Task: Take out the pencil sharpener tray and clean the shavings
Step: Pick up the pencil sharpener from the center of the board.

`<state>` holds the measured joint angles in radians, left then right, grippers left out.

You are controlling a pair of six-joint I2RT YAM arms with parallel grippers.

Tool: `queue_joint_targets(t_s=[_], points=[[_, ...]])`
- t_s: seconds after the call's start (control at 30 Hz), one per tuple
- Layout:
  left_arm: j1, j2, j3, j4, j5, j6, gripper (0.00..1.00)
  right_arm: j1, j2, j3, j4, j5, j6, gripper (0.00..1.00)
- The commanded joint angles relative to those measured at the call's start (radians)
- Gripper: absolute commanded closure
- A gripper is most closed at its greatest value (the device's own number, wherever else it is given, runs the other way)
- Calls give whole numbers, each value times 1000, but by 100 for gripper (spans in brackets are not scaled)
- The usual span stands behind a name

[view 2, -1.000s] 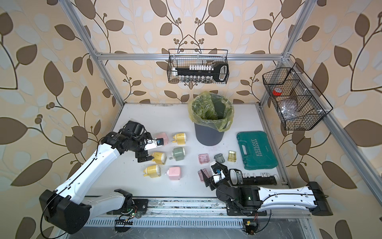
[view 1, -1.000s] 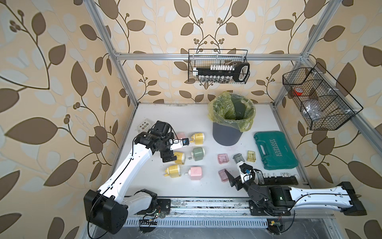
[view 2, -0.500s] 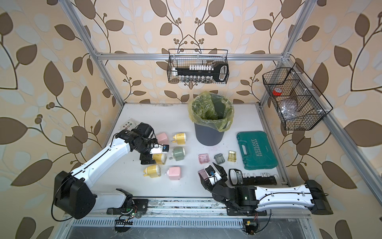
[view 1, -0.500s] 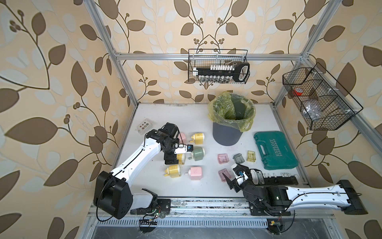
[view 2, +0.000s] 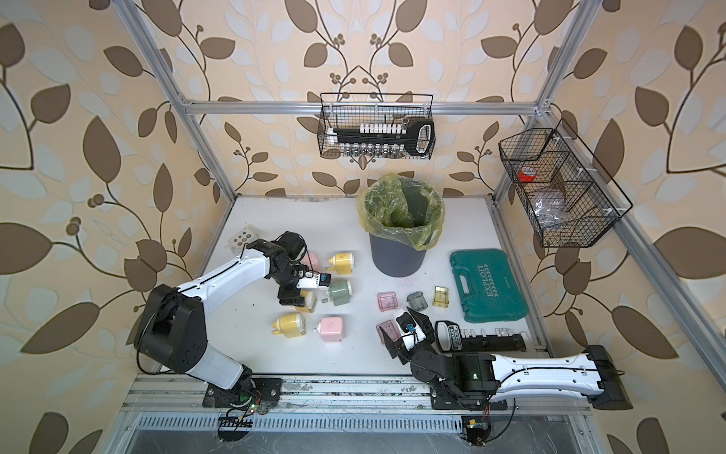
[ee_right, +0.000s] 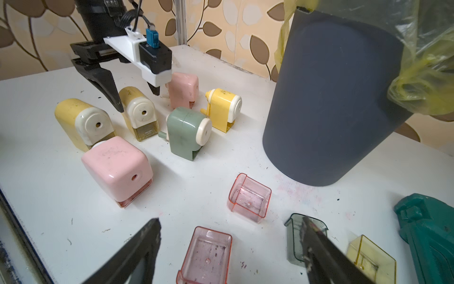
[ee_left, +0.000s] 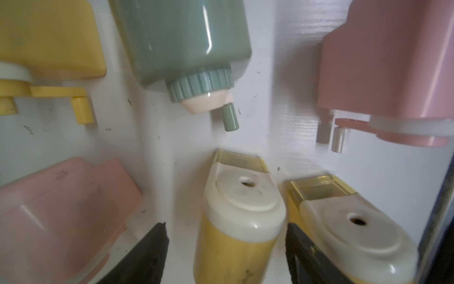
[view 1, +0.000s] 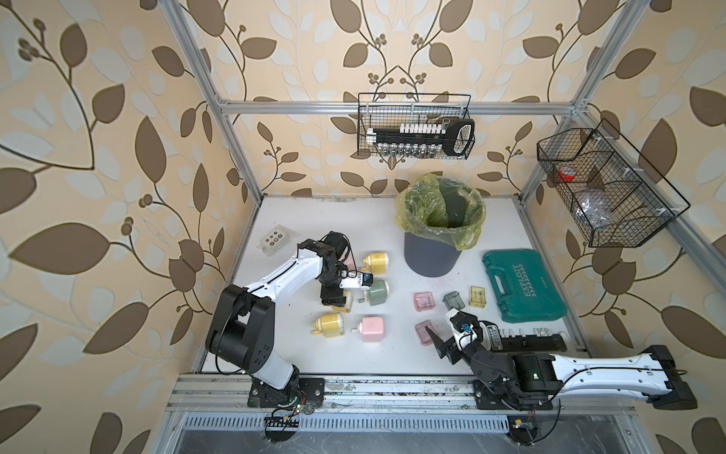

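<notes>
My left gripper (view 1: 336,300) (ee_left: 226,228) hangs over a yellow pencil sharpener (ee_left: 240,221) (view 1: 345,302) with a cream face. The jaws stand open on either side of it, with a gap on both sides. The sharpener's clear yellow tray (ee_left: 239,161) (ee_right: 146,131) sits in its base. My right gripper (view 1: 446,330) (ee_right: 230,221) is open, low over an empty pink tray (ee_right: 206,255) lying on the table. The shavings are out of view; only dark specks dot that pink tray.
More sharpeners crowd round: yellow (view 1: 329,324), pink (view 1: 371,329), green (view 1: 377,291), yellow (view 1: 376,263). Loose trays lie near my right gripper: pink (view 1: 424,302), grey (view 1: 453,300), yellow (view 1: 477,295). A lined bin (view 1: 432,255) stands behind, a green case (view 1: 522,283) and socket rail (view 1: 522,342) to the right.
My left gripper has come forward and down over the yellow sharpener, and its jaws have narrowed. The right gripper has shifted slightly toward the front left.
</notes>
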<state>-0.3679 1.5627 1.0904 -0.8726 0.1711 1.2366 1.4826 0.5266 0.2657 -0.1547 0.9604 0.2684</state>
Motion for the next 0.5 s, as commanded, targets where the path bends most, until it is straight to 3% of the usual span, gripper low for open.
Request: queue_joint_targets(t_s=[0.0,0.27,0.47], points=[[-5,-2,-10,20,-21,19,29,-5,-9,4,-24,18,5,15],[1,8,-69,96,-13,8,55,-5,9,0,-10,12,2,15],[-1,22,-80,122,4,-2,68,-6,8,0,-12,7,2,15]])
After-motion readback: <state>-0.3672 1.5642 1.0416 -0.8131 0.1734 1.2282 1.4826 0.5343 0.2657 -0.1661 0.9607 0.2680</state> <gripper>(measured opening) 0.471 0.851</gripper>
